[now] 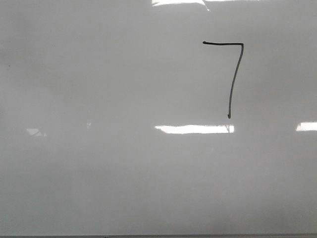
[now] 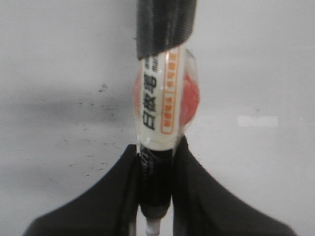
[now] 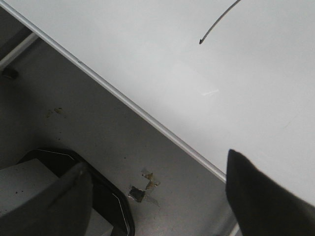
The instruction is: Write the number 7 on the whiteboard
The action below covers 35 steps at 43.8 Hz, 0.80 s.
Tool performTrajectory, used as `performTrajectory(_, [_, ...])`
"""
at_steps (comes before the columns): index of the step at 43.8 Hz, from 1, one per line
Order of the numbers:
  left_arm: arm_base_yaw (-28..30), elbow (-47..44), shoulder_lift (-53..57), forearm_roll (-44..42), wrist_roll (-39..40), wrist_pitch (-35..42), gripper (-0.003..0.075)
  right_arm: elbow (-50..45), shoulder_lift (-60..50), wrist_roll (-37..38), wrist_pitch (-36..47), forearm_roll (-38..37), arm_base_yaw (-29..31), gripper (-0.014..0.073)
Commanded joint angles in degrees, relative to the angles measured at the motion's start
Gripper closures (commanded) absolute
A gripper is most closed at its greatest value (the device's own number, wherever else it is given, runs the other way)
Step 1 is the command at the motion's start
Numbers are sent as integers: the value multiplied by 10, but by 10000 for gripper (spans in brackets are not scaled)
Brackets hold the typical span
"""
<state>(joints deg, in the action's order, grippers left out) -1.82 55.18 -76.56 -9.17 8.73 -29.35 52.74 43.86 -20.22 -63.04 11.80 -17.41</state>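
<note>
A thin black marker number 7 (image 1: 233, 74) stands drawn on the glossy pale grey-white whiteboard (image 1: 99, 163), right of centre in its upper half.

The left claw (image 2: 156, 196) is clamped on a marker pen with a clear, orange-labelled barrel (image 2: 165, 105); the right claw (image 3: 162, 196) hangs spread and empty over the whiteboard's thin edge and the grey counter (image 3: 98, 142).

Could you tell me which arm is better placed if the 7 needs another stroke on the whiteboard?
Left, probably: the left gripper is shut on the marker, while the right gripper is open and empty by the whiteboard edge.
</note>
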Motion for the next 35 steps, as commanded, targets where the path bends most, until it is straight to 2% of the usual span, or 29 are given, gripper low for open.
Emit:
performTrajectory(1, [11, 13, -3, 10, 8, 62, 659, 17, -3, 0, 29, 1, 4, 13])
performTrajectory(11, [12, 15, -49, 10, 8, 82, 647, 17, -3, 0, 38, 1, 4, 13])
performTrajectory(14, [12, 15, -59, 10, 8, 82, 603, 17, -3, 0, 39, 1, 4, 13])
performTrajectory(20, [12, 15, -71, 10, 8, 82, 429, 17, -3, 0, 40, 1, 4, 13])
performTrajectory(25, [12, 16, -71, 10, 8, 82, 326, 17, -3, 0, 40, 1, 4, 13])
performTrajectory(30, [12, 25, -69, 10, 8, 72, 311, 17, -3, 0, 40, 1, 4, 13])
performTrajectory(35, [12, 52, -62, 5, 8, 18, 311, 17, -3, 0, 42, 1, 4, 13])
